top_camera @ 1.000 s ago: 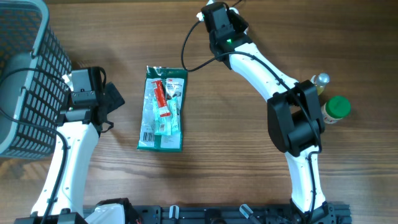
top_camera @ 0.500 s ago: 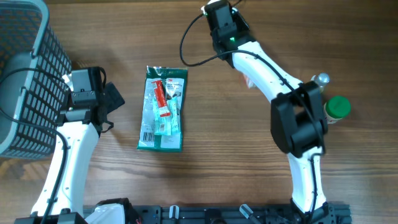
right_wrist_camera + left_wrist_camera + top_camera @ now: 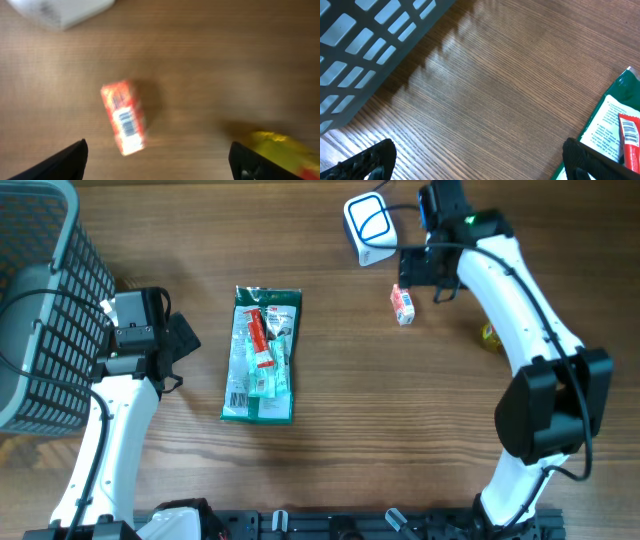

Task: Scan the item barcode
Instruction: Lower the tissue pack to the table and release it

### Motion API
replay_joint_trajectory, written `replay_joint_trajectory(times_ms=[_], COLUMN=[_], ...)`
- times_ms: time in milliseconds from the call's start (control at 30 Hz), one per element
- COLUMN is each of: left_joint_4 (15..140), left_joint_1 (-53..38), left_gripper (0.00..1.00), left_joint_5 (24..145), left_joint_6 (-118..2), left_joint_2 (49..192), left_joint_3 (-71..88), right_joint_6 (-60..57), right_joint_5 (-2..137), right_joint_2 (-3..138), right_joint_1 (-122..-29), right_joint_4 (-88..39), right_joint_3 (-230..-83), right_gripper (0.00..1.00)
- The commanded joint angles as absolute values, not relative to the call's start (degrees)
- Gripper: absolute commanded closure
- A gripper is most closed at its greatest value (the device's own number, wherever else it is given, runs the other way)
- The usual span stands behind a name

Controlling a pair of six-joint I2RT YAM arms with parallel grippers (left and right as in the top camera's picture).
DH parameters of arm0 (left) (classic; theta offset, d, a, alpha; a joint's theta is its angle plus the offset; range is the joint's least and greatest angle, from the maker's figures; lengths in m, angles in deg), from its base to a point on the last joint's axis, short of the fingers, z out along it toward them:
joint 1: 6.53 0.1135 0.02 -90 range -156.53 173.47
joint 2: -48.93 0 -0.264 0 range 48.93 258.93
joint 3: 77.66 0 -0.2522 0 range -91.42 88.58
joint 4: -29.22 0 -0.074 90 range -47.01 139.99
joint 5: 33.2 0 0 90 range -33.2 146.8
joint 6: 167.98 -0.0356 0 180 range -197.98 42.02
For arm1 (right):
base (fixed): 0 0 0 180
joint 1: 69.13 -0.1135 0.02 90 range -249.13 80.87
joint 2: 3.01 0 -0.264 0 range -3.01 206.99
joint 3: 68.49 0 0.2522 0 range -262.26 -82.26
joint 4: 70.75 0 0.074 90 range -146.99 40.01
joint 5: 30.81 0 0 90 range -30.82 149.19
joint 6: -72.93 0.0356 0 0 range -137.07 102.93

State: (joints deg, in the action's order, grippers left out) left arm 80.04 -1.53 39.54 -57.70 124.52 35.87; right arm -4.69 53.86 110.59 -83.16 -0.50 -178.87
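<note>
Beside the scanner (image 3: 370, 225): a small orange carton (image 3: 402, 305) lies flat on the wooden table (image 3: 350, 430). It sits on the robot-facing side of the scanner and a little to its right, near it but not touching.
Carton face: the barcode (image 3: 126, 121) is on the upper side, readable in the right wrist view.
Carton long axis: it points roughly away from the scanner toward the robot, slightly tilted, and lies crosswise to the line between the right fingers.
Right gripper (image 3: 159, 161): the jaws are spread wide and hold nothing. It hangs over the table just past the carton on the side away from the scanner, with the carton framed between the two fingertips.
Left gripper (image 3: 480, 160): also spread wide and empty, well to the left of the scanner.
Nearer arm: the right one, by a clear margin.
Other objects: a green packet (image 3: 262, 355) lies between the left gripper and the scanner. A yellow item (image 3: 280, 145) lies further right of the carton.
Judgement: a descent from here would close the jaws across the carton's narrow width. The carry to the scanner would be short. I cannot tell which face of the scanner reads.
</note>
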Motion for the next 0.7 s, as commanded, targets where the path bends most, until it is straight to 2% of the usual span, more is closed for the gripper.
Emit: replay_joint_trajectory(times_ms=[0, 233, 300, 333, 433, 533, 667], left_joint_4=[79.9, 79.9, 79.9, 79.9, 79.9, 79.9, 79.9], left_joint_1=[-1.3, -1.3, -1.3, -1.3, -1.3, -1.3, -1.3], left_gripper=[0.0, 0.0, 0.0, 0.0, 0.0, 0.0, 0.0], left_joint_5=[39.4, 39.4, 39.4, 39.4, 39.4, 39.4, 39.4], left_joint_6=[-57.8, -57.8, -57.8, -57.8, -57.8, -57.8, -57.8], left_joint_2=[124.8, 124.8, 124.8, 124.8, 124.8, 124.8, 124.8], left_joint_3=[36.1, 36.1, 36.1, 36.1, 36.1, 36.1, 36.1], right_joint_6=[-9.0, -9.5, -9.6, -9.6, -9.3, -5.6, -2.3], right_joint_5=[61.4, 55.7, 55.5, 55.5, 55.3, 51.8, 47.4], right_joint_2=[112.0, 112.0, 112.0, 112.0, 112.0, 111.9, 111.9], right_joint_1=[-84.7, -85.1, -85.0, -85.0, -85.0, -85.0, -85.0], right_joint_4=[-7.0, -23.4, -23.1, -22.4, -17.1, -9.0, 4.2], right_joint_3=[-171.3, -159.6, -158.9, -158.9, -158.9, -158.9, -158.9], right_gripper=[0.09, 0.13, 0.45, 0.56, 0.74, 0.79, 0.81])
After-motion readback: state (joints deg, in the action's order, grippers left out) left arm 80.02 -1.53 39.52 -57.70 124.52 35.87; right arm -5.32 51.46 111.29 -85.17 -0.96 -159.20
